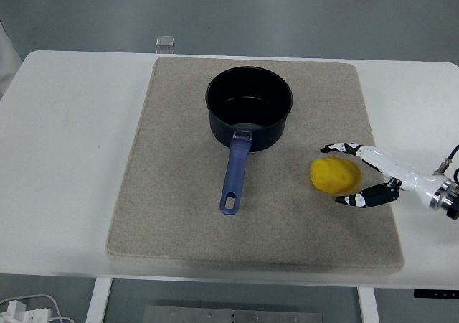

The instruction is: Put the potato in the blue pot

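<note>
A yellow potato lies on the beige mat, right of centre. The dark blue pot stands upright at the mat's upper middle, empty, with its handle pointing toward the near edge. My right hand reaches in from the right edge, low over the mat. Its fingers are spread around the potato's right side, one set just above it and one just below. They bracket the potato without closing on it. The left arm does not show.
The mat lies on a white table. A small clear square object sits at the table's far edge. Cables and a plug lie on the floor at bottom left.
</note>
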### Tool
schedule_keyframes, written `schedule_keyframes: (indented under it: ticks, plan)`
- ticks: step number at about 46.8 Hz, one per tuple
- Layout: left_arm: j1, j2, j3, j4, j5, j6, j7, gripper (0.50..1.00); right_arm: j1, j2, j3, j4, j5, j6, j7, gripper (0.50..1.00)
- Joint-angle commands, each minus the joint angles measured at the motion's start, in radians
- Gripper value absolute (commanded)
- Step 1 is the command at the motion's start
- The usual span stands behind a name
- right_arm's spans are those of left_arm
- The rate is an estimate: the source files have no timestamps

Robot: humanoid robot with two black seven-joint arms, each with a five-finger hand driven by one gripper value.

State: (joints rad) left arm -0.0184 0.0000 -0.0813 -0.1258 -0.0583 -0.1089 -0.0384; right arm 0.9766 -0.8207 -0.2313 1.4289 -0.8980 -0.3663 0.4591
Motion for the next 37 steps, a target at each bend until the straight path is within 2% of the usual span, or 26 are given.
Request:
schedule_keyframes:
  ticks: [1,37]
  plan:
    - [0.000,0.000,0.000,0.000,0.000,0.000,0.000,1.000,0.004,0.003,-0.011,-0.007,0.004,0.006,-0.007,0.500]
    - [0.000,0.000,0.000,0.000,0.000,0.000,0.000,1.000,0.008,-0.002,-0.017,-0.024,0.019,0.006,-0.008,0.500]
